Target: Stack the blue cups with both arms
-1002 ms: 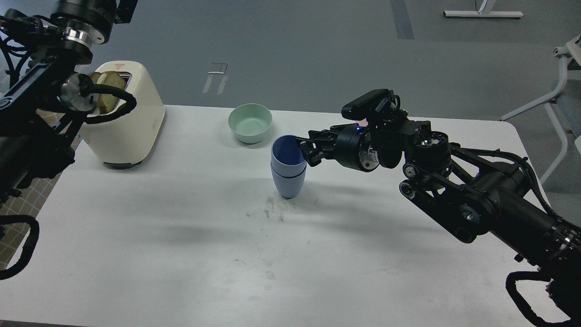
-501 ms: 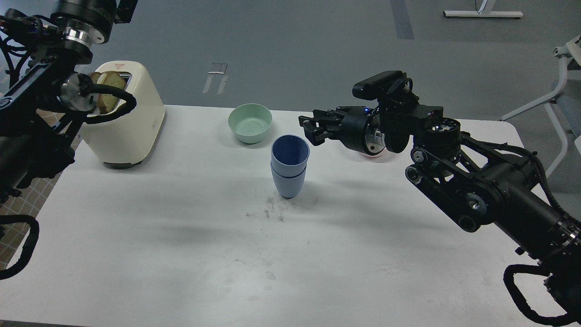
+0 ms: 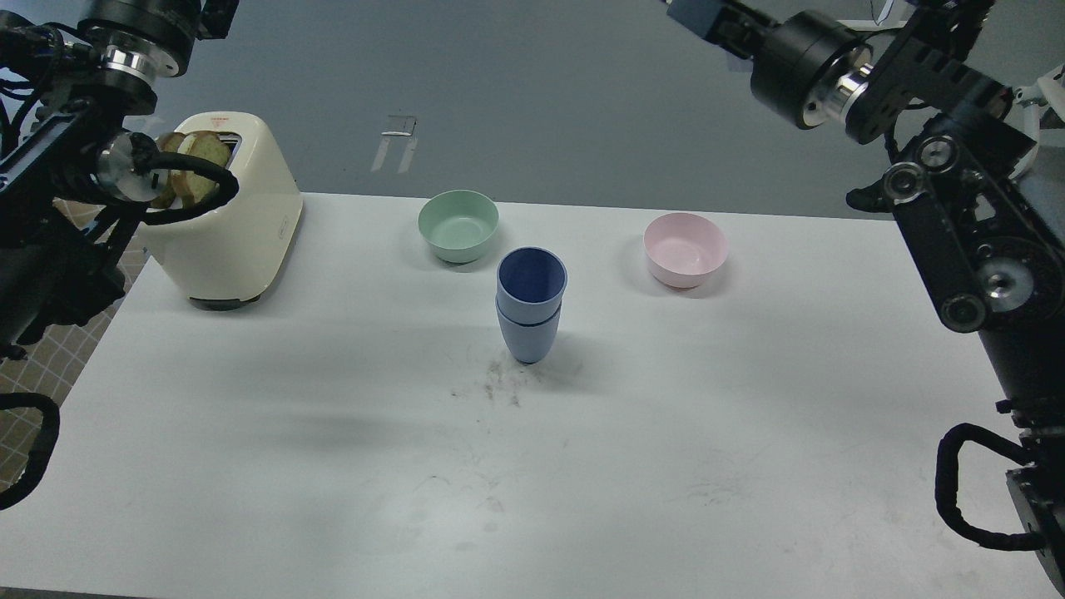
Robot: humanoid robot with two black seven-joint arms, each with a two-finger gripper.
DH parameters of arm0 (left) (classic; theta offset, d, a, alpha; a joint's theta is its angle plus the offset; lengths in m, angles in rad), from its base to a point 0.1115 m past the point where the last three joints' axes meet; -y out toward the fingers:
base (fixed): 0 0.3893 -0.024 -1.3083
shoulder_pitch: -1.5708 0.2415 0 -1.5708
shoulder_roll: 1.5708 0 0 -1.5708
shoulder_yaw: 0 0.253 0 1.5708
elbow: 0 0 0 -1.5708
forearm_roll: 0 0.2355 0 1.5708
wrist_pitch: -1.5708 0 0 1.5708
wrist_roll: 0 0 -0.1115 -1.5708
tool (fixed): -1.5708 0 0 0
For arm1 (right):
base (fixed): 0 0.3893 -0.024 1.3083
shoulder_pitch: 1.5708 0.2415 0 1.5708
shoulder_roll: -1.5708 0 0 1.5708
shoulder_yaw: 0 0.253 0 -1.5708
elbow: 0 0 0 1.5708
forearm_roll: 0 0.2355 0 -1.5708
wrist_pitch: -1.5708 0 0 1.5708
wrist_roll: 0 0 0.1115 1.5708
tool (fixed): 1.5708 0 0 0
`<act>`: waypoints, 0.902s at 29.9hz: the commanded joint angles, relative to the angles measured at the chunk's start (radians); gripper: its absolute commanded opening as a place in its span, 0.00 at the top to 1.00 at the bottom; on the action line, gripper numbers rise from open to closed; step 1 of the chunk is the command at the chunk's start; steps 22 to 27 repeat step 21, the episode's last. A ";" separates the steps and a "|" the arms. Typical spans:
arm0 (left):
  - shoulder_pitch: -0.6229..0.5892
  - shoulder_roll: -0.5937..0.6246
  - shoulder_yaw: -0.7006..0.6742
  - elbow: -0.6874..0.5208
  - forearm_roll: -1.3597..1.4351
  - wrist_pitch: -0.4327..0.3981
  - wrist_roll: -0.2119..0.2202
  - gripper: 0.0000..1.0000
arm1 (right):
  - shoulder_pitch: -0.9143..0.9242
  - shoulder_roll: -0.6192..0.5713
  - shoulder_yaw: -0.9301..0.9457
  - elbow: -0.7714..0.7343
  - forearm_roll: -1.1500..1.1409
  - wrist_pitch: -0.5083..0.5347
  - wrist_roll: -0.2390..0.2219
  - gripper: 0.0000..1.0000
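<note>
The two blue cups stand nested upright in the middle of the white table (image 3: 333,466), the upper cup (image 3: 532,279) sitting inside the lower cup (image 3: 528,337). Nothing touches them. My right arm (image 3: 948,208) is raised high at the right. Its wrist (image 3: 799,54) points up and left, and its far end runs off the top edge, so the fingers are out of view. My left arm (image 3: 58,183) stays at the far left, above and beside the toaster, and its gripper is out of view.
A cream toaster (image 3: 229,216) with bread slices in it stands at the back left. A mint-green bowl (image 3: 458,225) sits behind the cups. A pink bowl (image 3: 685,248) sits to their right. Dark smudges (image 3: 499,387) mark the table in front of the cups.
My right gripper has let go of the upper cup's rim and the arm has swung up and to the right, out over the top edge. The pink bowl is now uncovered. The cups have not moved.
</note>
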 commanded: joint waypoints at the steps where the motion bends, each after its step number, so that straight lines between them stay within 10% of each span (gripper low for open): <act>1: -0.001 0.000 0.001 0.000 0.000 -0.013 0.000 0.02 | -0.001 -0.042 0.101 -0.007 0.136 -0.033 -0.002 0.00; 13: 0.002 -0.001 0.001 0.049 -0.001 -0.061 0.002 0.02 | -0.096 -0.095 0.288 -0.160 0.710 -0.167 -0.002 0.00; 27: 0.005 0.003 0.000 0.052 -0.001 -0.063 0.009 0.02 | -0.173 -0.104 0.325 -0.153 0.753 -0.207 0.000 0.00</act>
